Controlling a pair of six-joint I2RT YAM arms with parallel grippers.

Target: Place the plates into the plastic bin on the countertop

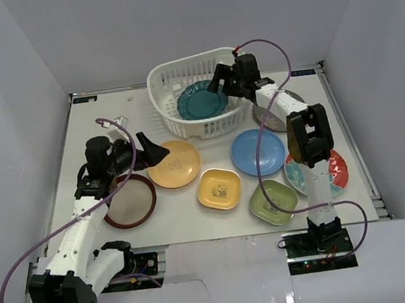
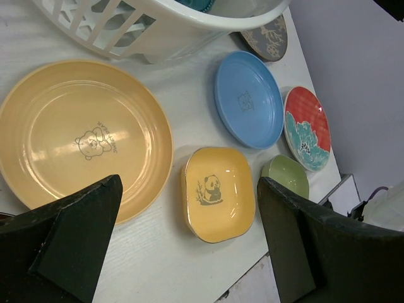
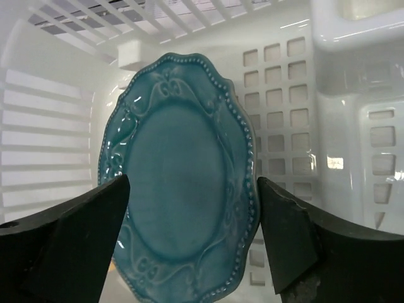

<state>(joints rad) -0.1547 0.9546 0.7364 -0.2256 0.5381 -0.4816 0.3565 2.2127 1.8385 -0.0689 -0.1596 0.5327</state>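
White walls [image 1: 19, 84] box in the pale countertop [image 1: 181, 223], where the plastic bin [image 1: 207, 127] stands toward the far edge with one dish inside: the teal plate [image 1: 200, 102], lying on its perforated floor. Seven plates lie outside the bin, so the job looks barely begun.

Nearest the bin's front wall is the orange-yellow plate [image 1: 175, 165], with the brown-rimmed plate [image 1: 131, 201] just beside it on the left and the blue plate [image 1: 257, 151] to its right. The red-and-teal floral plate [image 1: 340, 169] and the dark grey patterned plate [image 2: 268, 36] sit along the right side, both partly hidden under the right arm in the overhead view. The two smallest, the yellow panda dish [image 1: 219, 188] and the green dish [image 1: 274, 200], rest near the front edge.

The right gripper [image 1: 222, 82] hangs over the bin, jaws wide to either side of the teal plate — gripping nothing, as far as the wrist view shows. The left gripper [image 1: 155, 151], spread wide and empty, hovers at the orange-yellow plate's left rim — the likely next pick.
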